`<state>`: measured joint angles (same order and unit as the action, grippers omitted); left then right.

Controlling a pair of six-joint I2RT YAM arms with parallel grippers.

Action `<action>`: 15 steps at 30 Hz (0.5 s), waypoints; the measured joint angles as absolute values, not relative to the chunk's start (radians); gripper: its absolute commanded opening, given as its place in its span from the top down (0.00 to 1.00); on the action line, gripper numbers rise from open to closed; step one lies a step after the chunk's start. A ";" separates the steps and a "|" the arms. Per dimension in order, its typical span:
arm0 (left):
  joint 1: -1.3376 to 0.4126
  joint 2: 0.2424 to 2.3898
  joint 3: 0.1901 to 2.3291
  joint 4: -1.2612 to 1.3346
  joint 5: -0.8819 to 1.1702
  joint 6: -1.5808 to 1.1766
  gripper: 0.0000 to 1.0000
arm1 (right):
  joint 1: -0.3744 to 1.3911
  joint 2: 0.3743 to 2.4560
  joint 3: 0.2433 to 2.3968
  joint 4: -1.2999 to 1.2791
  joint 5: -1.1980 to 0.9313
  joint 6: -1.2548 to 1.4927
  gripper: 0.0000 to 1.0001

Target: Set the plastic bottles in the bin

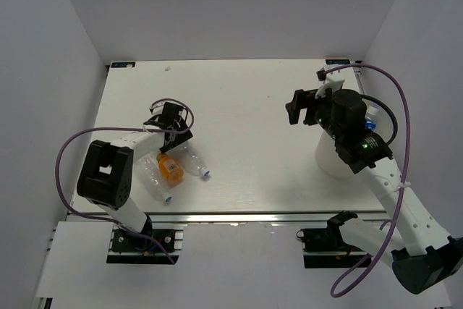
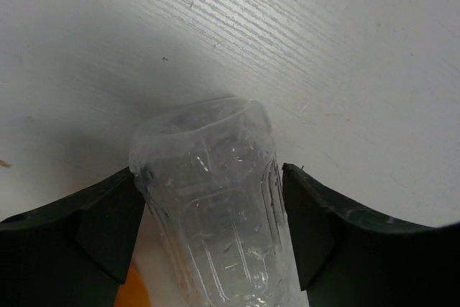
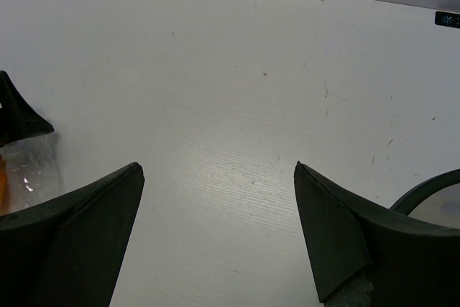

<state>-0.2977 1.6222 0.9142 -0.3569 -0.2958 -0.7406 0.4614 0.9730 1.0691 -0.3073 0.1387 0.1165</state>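
My left gripper (image 1: 169,129) is low on the table, its open jaws straddling the base end of a clear crinkled bottle (image 2: 215,213) that lies flat; the left finger touches it and the right finger is a hair off. In the top view this bottle (image 1: 192,162) lies with its white cap toward the front. The orange bottle (image 1: 170,169) and a second clear bottle (image 1: 154,183) lie beside it. My right gripper (image 1: 297,110) is open and empty, held above the table left of the bin (image 1: 325,161). A blue-labelled bottle (image 1: 373,115) shows partly behind the right arm.
The right arm covers most of the bin from above; its black rim (image 3: 425,190) shows at the lower right of the right wrist view. White walls close in the table on the left, back and right. Purple cables loop off both arms.
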 measured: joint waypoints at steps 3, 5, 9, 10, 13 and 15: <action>-0.298 1.636 0.921 -0.348 -0.291 -0.730 0.38 | 0.461 0.973 1.068 -0.310 0.138 0.126 0.11; -0.298 1.636 0.933 -0.338 -0.281 -0.725 0.49 | 0.461 0.973 1.065 -0.311 0.134 0.129 0.11; -0.298 1.634 0.958 -0.306 -0.246 -0.699 0.65 | 0.461 0.973 1.063 -0.315 0.109 0.136 0.11; -0.298 1.631 0.960 -0.299 -0.236 -0.694 0.66 | 0.461 0.975 1.063 -0.315 0.098 0.137 0.11; -0.298 1.602 0.961 -0.274 -0.189 -0.669 0.70 | 0.462 0.992 1.063 -0.315 0.051 0.141 0.10; -0.298 1.569 0.961 -0.254 -0.146 -0.645 0.70 | 0.466 1.015 1.063 -0.315 0.009 0.143 0.11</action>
